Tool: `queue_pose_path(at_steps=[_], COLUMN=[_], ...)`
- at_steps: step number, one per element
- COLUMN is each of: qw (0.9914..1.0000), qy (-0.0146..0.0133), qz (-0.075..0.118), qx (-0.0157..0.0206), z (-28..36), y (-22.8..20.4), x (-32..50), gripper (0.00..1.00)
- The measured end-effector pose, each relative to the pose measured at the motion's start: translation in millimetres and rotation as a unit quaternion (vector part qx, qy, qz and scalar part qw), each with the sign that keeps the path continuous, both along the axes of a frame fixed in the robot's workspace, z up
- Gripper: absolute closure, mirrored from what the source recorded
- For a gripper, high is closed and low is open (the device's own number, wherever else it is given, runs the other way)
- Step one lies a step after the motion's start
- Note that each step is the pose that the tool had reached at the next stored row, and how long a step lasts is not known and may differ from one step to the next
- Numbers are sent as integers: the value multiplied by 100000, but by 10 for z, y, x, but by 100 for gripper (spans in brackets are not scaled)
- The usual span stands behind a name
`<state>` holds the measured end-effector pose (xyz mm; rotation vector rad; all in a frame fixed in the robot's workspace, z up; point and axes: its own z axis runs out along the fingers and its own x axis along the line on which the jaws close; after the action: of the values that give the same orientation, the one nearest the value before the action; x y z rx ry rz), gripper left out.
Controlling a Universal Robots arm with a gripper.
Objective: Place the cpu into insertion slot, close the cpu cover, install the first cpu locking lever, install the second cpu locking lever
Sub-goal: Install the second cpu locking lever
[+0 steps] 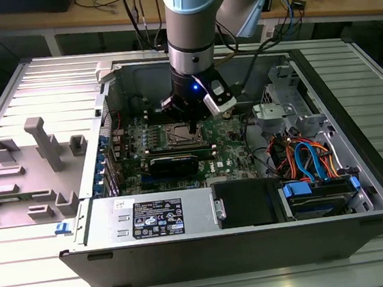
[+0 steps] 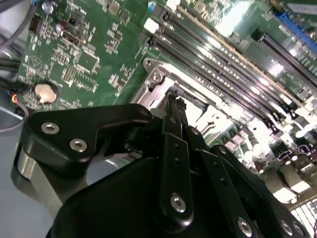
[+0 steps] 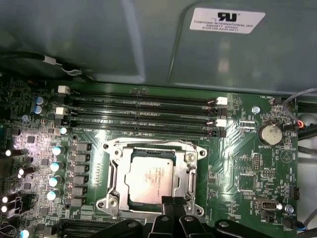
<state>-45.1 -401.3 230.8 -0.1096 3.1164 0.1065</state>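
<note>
Fingertips of the gripper (image 3: 167, 201) pressed together with nothing seen between them, at the edge of the cpu cover (image 3: 190, 171) nearest the camera in the first wrist view; the rest of the gripper cut off by the picture border there. Cpu (image 3: 148, 178) lying flat in the insertion slot (image 3: 119, 179), grey top visible through the window of the cover, which seems to lie down flat around it. Slot itself almost fully hidden under the chip, only a dark strip of rim to make out. Hard to tell whether any locking lever is hooked. In the second wrist view, black gripper body (image 2: 173, 101) covering most of the socket, only a bright corner of the metal frame (image 2: 156, 79) left to see, the chip hidden. Faint print on the chip top, too small to read. White label (image 3: 227, 21) with dark print on the grey case wall above the green motherboard (image 3: 237, 163); another label (image 1: 157, 219), black and white, on the metal box at the front of the open computer case (image 1: 190, 257) in the exterior view. Long black memory slots (image 3: 143, 111) and round coin battery (image 3: 270, 134) clear in both wrist views, in the exterior view partly hidden behind the arm. Blue and orange cables (image 1: 309, 158) toward the exterior view's right.
</note>
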Motion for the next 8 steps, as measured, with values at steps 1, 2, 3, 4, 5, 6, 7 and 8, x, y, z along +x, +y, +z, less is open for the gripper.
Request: queue_pose_path(at_steps=[1, 2, 3, 4, 5, 6, 7, 8], qw=[100000, 99999, 99998, 99998, 99998, 99998, 99997, 99996], qy=[-3, 2, -6, -4, -2, -1, -4, 227], qz=[1, 1, 13, 12, 6, 9, 10, 7], qx=[274, 412, 589, 650, 658, 706, 744, 897], z=[8, 17, 25, 31, 39, 44, 52, 58], y=[-1, -3, -5, -6, -7, -11, -17, -34], x=[-2, -3, -2, -3, -3, -3, -3, -4], gripper=[89, 89, 89, 89, 89, 89, 89, 89])
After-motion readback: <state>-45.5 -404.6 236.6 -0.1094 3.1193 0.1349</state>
